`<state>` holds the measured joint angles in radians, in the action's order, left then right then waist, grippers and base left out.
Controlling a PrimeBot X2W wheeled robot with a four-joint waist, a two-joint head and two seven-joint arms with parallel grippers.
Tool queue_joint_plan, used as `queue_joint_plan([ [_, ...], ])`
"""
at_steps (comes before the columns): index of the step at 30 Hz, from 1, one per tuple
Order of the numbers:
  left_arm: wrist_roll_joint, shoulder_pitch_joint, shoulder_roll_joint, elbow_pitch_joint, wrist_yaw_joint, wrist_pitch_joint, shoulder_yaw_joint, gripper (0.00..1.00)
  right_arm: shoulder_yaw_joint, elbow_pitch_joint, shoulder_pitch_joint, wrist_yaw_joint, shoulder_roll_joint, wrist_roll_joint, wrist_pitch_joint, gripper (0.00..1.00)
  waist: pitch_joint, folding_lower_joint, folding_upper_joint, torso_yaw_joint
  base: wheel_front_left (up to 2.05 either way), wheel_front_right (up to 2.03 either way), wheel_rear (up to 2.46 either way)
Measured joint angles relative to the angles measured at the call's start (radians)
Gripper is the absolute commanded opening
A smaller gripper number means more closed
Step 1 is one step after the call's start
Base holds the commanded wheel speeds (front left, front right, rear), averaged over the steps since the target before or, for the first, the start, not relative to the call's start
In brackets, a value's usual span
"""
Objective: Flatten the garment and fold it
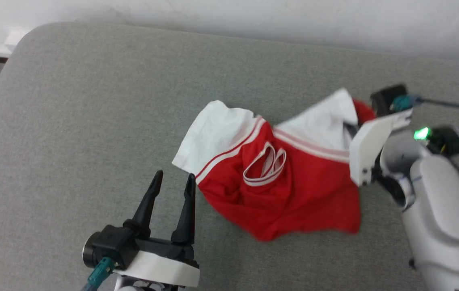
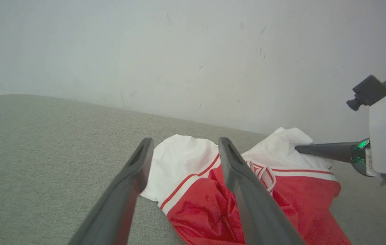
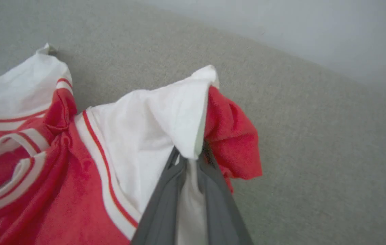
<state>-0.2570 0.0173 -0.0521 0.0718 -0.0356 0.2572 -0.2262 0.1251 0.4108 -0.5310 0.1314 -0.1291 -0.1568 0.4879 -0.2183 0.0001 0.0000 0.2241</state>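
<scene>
Garment (image 1: 294, 190), red with white sleeves, lies crumpled on the grey table (image 1: 71, 101). The right wrist view settles what the head view leaves unclear: the right tool (image 3: 189, 160) is clamped on a white sleeve fold. The left tool (image 1: 172, 182) hovers just beside the other sleeve, fingers apart, empty.

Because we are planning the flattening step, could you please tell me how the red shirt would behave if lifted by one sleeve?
Probably floppy: the shirt lies crumpled in soft folds. Lifted by the white sleeve pinched in the right gripper, the rest would likely hang and trail. It looks light, so it may slide across the grey cushion.
</scene>
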Motion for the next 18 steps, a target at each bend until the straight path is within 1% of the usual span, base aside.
queue_joint_plan([
  [3,0.000,0.000,0.000,-0.001,0.000,0.000,0.002,1.00,-0.013,-0.044,-0.079,0.000,-0.003,0.003,-0.071,0.00,0.015,-0.0001,0.0000,-0.021,0.00,0.00,0.00],
  [5,0.000,0.000,0.000,-0.001,0.000,0.000,0.004,1.00,-0.016,-0.074,-0.111,0.000,-0.020,0.021,-0.114,0.00,0.026,-0.0001,0.0000,-0.035,0.00,0.00,0.00],
  [7,0.001,0.001,0.000,-0.001,0.000,0.000,0.004,1.00,-0.016,-0.101,-0.111,0.000,-0.047,0.041,-0.144,0.00,0.037,-0.0002,0.0000,-0.047,0.00,0.00,0.00],
  [9,0.002,0.002,0.000,-0.002,0.000,0.000,0.002,1.00,-0.012,-0.128,-0.077,0.000,-0.078,0.059,-0.163,0.00,0.047,-0.0001,0.0000,-0.058,0.00,0.00,0.00],
  [12,0.002,0.007,0.000,-0.003,0.000,0.000,-0.002,1.00,-0.021,-0.158,0.058,0.000,-0.086,0.040,-0.161,0.00,0.060,-0.0001,0.0000,-0.069,0.00,0.00,0.00],
  [14,0.002,0.016,0.000,-0.004,0.000,0.000,-0.003,1.00,0.005,-0.181,0.183,0.000,-0.087,0.016,-0.147,0.00,0.066,-0.0002,0.0000,-0.073,0.00,0.00,0.00],
  [15,0.002,0.021,0.000,-0.006,0.000,0.000,-0.002,1.00,0.030,-0.196,0.248,0.000,-0.090,0.001,-0.142,0.00,0.066,-0.0002,0.0000,-0.074,0.00,0.00,0.00],
  [17,0.004,0.025,0.000,-0.009,0.000,0.000,0.000,1.00,0.121,-0.232,0.360,0.000,-0.106,-0.018,-0.135,0.00,0.065,-0.0002,0.0000,-0.075,0.00,0.00,0.00],
  [18,0.004,0.025,0.000,-0.012,-0.002,0.000,0.000,1.00,0.156,-0.246,0.411,0.000,-0.105,-0.055,-0.120,0.00,0.064,-0.0002,0.0000,-0.076,0.00,0.00,0.00],
])
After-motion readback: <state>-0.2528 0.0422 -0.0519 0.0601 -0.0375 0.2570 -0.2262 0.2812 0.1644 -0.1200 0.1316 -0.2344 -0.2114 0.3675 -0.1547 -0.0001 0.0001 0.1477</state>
